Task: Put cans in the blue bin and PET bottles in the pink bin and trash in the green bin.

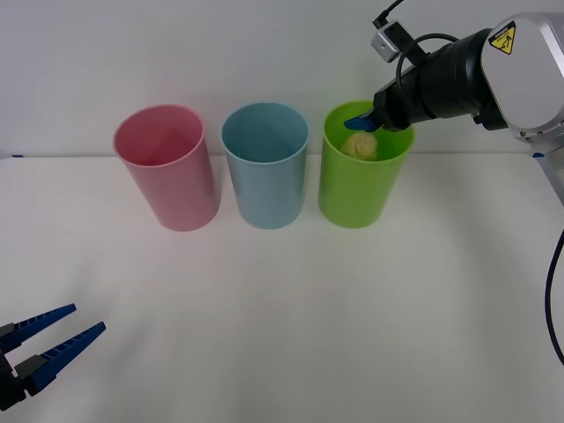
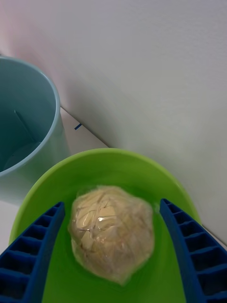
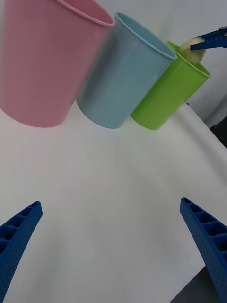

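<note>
Silver-and-black right arm bears a yellow warning sticker, black cables, blue ribbed fingers.

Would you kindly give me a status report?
Right pincer open over green bin. Trash between its fingers, at the rim. Left pincer open, idle near the table edge.

Pale crinkled trash at green bin mouth, beside blue bin, pink bin

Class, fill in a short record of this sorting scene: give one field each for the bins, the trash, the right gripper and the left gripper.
bins: pink bin, blue bin, green bin stand upright in a row on the table
trash: pale wad at the green bin's mouth, between the right fingers, apart from both
right gripper: open, over the green bin
left gripper: open, well above the table's near left corner, idle
</note>
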Action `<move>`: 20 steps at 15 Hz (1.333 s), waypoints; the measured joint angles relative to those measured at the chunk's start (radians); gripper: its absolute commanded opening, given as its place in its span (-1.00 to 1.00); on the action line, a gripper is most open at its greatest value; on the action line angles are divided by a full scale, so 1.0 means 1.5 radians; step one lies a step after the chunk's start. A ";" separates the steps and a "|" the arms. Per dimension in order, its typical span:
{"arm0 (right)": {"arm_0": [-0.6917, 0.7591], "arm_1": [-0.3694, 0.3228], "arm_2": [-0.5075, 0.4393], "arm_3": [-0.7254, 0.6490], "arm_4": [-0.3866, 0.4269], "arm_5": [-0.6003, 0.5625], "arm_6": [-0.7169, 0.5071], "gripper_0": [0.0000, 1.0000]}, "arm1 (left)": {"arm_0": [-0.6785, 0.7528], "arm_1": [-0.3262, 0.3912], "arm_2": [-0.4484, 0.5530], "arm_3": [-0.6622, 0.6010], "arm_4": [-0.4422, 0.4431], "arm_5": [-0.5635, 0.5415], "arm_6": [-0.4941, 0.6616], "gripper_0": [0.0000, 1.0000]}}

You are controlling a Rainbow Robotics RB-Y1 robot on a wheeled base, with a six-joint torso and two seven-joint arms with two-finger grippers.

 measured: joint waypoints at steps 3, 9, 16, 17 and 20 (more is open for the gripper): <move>0.000 0.005 0.000 0.000 -0.002 0.000 -0.001 1.00 | 0.000 0.000 0.000 0.000 0.000 0.000 0.000 1.00; 0.000 0.004 -0.002 0.000 -0.004 0.000 -0.007 1.00 | 0.000 0.000 0.000 0.000 0.000 0.000 0.000 1.00; 0.041 -0.055 -0.078 -0.119 -0.100 -0.079 -0.017 1.00 | 0.000 0.000 0.000 0.000 0.000 0.000 0.000 1.00; 0.062 -0.059 -0.101 -0.149 -0.111 -0.093 -0.015 1.00 | 0.000 0.000 0.000 0.000 0.000 0.000 0.000 1.00; 0.138 -0.081 -0.151 -0.231 -0.156 -0.104 -0.006 1.00 | 0.000 0.000 0.000 0.000 0.000 0.000 0.000 1.00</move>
